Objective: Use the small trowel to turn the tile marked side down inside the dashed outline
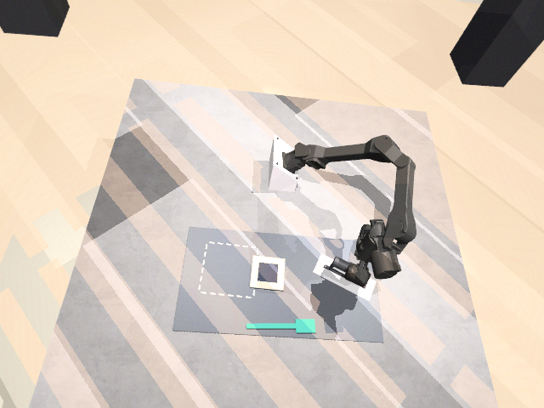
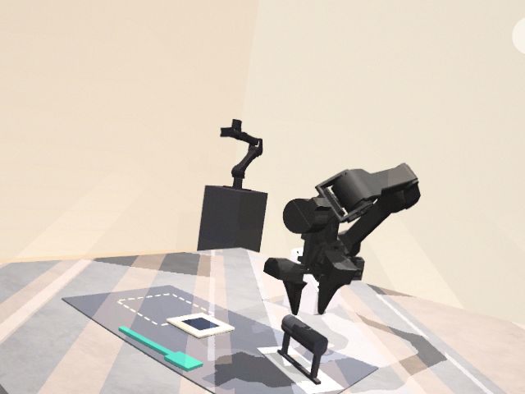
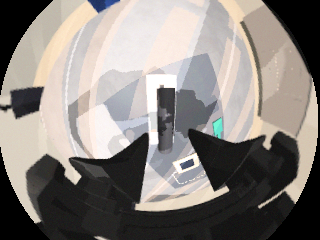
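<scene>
The small trowel, a white flat blade with a black raised handle (image 1: 337, 265) (image 2: 304, 335) (image 3: 166, 115), lies blade down on the right part of the dark mat (image 1: 189, 316) (image 2: 93, 306). My gripper (image 2: 308, 313) (image 3: 168, 134) is open and empty, its fingertips just above the handle's far end in the exterior view. The cream-bordered tile (image 1: 259, 285) (image 2: 178, 322) (image 3: 178, 166) lies flat with its dark square facing up. It overlaps the right edge of the dashed outline (image 1: 212, 242) (image 2: 121, 301) and lies mostly outside it. The fingertips are hidden in the top view.
A teal flat tool (image 1: 305, 325) (image 2: 184, 361) (image 3: 217, 127) lies along the mat's front edge. The arm's white base (image 1: 282, 178) stands behind the mat. Black blocks (image 1: 487, 53) (image 1: 34, 17) stand far back; the exterior view shows another arm (image 2: 237, 171) on a black pedestal (image 2: 229, 220).
</scene>
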`<state>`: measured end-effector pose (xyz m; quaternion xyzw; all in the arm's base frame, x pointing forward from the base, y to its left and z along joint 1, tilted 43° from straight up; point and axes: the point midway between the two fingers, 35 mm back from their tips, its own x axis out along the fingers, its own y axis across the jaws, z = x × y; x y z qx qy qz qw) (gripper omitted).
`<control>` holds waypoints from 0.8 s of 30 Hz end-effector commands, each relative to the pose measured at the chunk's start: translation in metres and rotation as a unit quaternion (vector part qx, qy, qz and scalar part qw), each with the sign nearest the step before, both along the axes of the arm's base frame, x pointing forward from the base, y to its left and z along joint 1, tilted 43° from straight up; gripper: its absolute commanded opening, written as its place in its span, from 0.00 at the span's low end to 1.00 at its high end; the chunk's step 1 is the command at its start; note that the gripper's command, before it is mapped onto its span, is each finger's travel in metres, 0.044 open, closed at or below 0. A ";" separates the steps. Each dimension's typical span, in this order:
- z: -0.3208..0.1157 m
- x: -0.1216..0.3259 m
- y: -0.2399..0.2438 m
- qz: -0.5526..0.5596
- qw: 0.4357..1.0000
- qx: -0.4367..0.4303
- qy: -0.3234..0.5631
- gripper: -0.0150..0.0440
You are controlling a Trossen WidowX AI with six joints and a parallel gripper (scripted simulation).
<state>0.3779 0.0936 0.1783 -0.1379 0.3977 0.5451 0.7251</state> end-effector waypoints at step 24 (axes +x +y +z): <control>-0.026 -0.024 0.022 -0.121 0.969 -0.181 -0.120 0.76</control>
